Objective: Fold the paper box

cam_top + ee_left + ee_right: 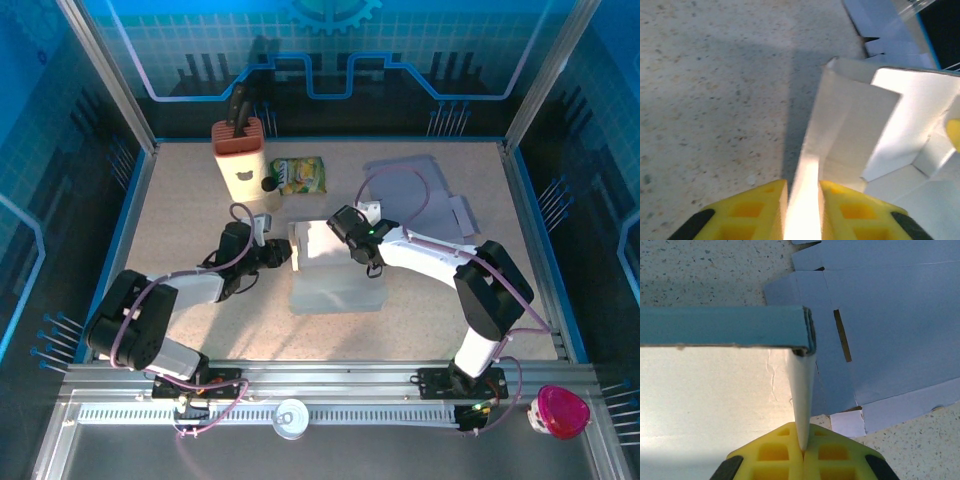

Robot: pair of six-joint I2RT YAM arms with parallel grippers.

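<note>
Paper box (335, 290) looks partly raised overhead; wrist views show left jaws part open around a wall and right jaws pinching a wall.

Robot lab cell: aluminium frame (110, 75), blue printed panels (450, 40), speckled tabletop (180, 200).

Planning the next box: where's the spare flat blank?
Top view: the flat blank lies back right, beyond the right arm, right of the green snack packet.

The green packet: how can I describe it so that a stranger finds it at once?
Look at the far side of the table, where a tall cream container stands. The green packet lies just right of it. Alone among its neighbours it is green and yellow.
</note>
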